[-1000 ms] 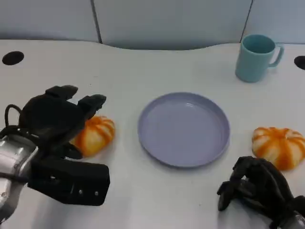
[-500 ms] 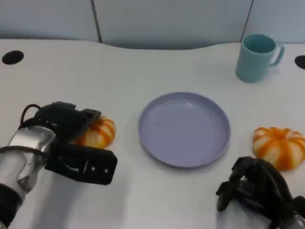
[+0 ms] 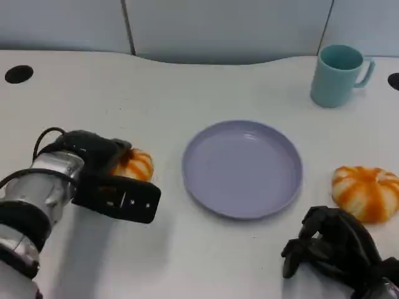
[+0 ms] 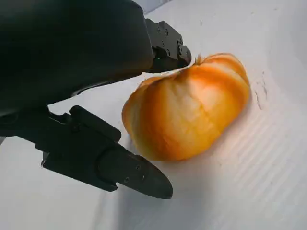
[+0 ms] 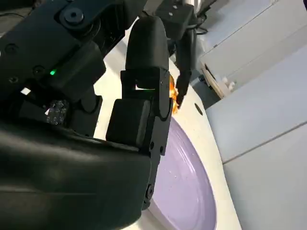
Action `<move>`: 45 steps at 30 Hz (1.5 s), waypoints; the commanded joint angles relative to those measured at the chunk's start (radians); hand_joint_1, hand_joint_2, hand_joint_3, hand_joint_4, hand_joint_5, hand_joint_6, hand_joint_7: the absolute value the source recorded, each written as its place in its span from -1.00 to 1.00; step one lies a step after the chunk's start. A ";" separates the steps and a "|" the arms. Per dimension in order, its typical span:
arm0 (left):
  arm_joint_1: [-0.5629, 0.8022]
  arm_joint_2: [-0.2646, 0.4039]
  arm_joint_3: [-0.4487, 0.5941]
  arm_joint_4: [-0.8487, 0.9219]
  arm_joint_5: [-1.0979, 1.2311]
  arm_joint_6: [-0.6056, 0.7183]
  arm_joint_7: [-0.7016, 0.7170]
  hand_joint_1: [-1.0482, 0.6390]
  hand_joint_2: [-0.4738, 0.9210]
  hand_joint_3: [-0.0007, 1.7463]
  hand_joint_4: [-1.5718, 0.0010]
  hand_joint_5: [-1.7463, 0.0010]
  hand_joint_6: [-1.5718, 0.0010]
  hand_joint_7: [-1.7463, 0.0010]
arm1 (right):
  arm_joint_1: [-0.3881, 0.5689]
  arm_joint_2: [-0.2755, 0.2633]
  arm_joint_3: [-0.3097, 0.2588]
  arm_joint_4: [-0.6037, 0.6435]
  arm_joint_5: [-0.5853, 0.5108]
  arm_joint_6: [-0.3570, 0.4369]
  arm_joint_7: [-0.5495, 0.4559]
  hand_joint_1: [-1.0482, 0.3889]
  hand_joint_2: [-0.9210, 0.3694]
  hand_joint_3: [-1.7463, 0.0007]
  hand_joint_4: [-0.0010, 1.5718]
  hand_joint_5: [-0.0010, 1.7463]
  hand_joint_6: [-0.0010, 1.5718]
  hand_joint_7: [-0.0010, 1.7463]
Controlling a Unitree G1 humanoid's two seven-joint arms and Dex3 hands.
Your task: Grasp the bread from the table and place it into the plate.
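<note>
Two breads, one point(image 3: 133, 166) under the open left hand point(image 3: 93, 163), one plate point(image 3: 242, 168), one mug point(image 3: 336, 75); right hand point(image 3: 333, 248) clenched empty.

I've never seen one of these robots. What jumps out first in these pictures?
Probably the two orange striped bread rolls on the white table: the left bread sits under the fingers of the black left hand, the right bread beside the curled right hand. Between them lies an empty lilac plate.

plate point(image 3: 242, 168) ctr | bread point(image 3: 134, 166) L of it | 2nd bread point(image 3: 366, 192) R | mug point(image 3: 337, 75) behind-R
</note>
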State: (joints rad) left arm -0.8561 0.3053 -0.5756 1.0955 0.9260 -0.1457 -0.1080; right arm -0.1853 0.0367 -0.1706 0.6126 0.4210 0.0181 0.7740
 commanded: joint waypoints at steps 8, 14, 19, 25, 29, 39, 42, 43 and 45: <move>-0.006 -0.039 -0.036 0.144 -0.057 -0.065 0.148 -0.30 0.89 -0.99 0.61 0.84 0.51 0.91 | 0.032 -0.013 0.003 -0.015 0.007 0.013 0.002 -1.00 -0.30 0.99 1.00 -0.26 1.00 -0.49; 0.018 -0.030 -0.072 0.166 -0.052 -0.092 0.274 -0.11 1.00 -0.87 0.04 0.10 -0.21 0.88 | 0.049 -0.009 0.006 -0.050 0.006 0.032 -0.019 -1.00 -0.27 1.00 1.00 -0.25 1.00 -0.49; 0.054 -0.014 -0.085 0.175 -0.058 -0.133 0.495 -0.09 0.99 -0.82 -0.02 -0.95 -0.45 0.54 | 0.054 -0.012 0.011 -0.059 0.004 0.028 -0.026 -1.00 -0.28 0.99 1.00 -0.24 1.00 -0.48; 0.066 -0.011 -0.046 0.173 -0.098 -0.145 0.669 -0.03 1.00 -0.47 -0.02 -1.00 0.25 -0.98 | 0.054 -0.020 0.012 -0.067 0.003 0.046 -0.033 -1.00 -0.28 1.00 1.00 -0.23 1.00 -0.46; 0.057 -0.004 -0.017 0.157 -0.125 -0.187 0.714 -0.01 0.90 -0.37 -0.04 -1.00 0.26 -1.00 | 0.054 -0.020 0.016 -0.072 -0.001 0.052 -0.042 -1.00 -0.28 1.00 1.00 -0.22 1.00 -0.46; 0.011 -0.007 0.040 0.067 -0.177 -0.290 0.719 -0.01 0.63 0.07 -0.07 -1.00 0.24 -1.00 | 0.043 -0.015 0.016 -0.046 -0.001 0.032 -0.036 -1.00 -0.29 1.00 1.00 -0.23 1.00 -0.48; -0.012 -0.021 0.040 0.026 -0.170 -0.320 0.706 -0.03 0.68 -0.06 -0.05 -1.00 0.27 -1.00 | 0.042 -0.015 0.015 -0.044 0.002 0.037 -0.034 -1.00 -0.28 1.00 1.00 -0.23 1.00 -0.47; -0.018 -0.026 0.038 0.015 -0.167 -0.326 0.700 -0.02 0.68 -0.07 -0.06 -1.00 0.25 -1.00 | 0.042 -0.015 0.014 -0.044 0.004 0.038 -0.034 -1.00 -0.28 1.00 1.00 -0.23 1.00 -0.47; -0.033 -0.042 0.030 -0.013 -0.163 -0.346 0.674 -0.03 0.67 0.00 -0.09 -1.00 0.20 -1.00 | 0.042 -0.015 0.015 -0.039 0.003 0.029 -0.028 -1.00 -0.28 1.00 1.00 -0.23 1.00 -0.47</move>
State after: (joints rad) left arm -0.8586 0.2725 -0.5405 1.1161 0.7660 -0.4651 0.6008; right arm -0.1536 0.0356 -0.1506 0.5549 0.4227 0.0469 0.7462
